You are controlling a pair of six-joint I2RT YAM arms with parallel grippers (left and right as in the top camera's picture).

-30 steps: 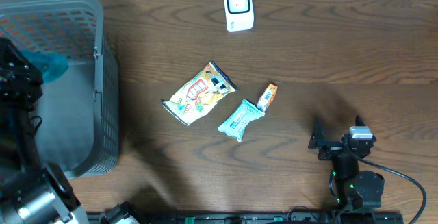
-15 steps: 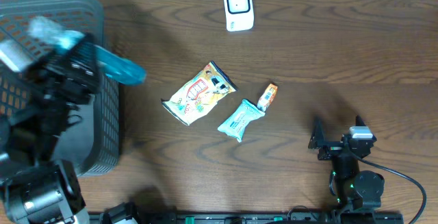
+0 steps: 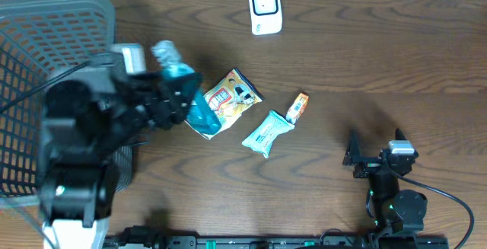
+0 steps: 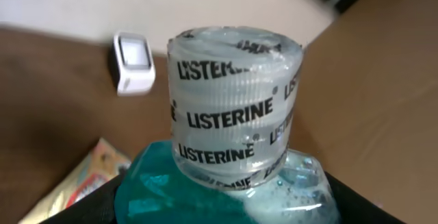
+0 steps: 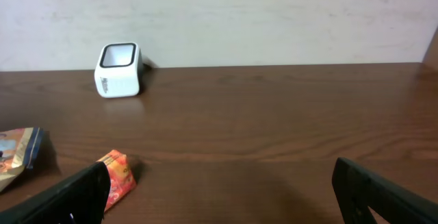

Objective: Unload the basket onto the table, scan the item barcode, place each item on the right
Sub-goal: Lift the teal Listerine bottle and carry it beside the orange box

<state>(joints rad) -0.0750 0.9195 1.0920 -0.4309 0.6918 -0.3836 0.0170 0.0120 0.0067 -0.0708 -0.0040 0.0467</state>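
From overhead we look straight down on the whole table [image 3: 380,66], with the basket [image 3: 68,5] at one end. Our left wrist view sits very close to the mouthwash bottle [image 4: 236,121] and faces the back wall [image 5: 274,18]. Our right wrist view looks low across the tabletop toward that wall. All 3 views share the white scanner [image 3: 265,8].

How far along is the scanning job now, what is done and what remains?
Done: the mouthwash bottle is picked up, above the table. In hand: the left gripper holds it by its body. Left: bring its barcode to the white scanner at the far edge. The right gripper is open, empty.
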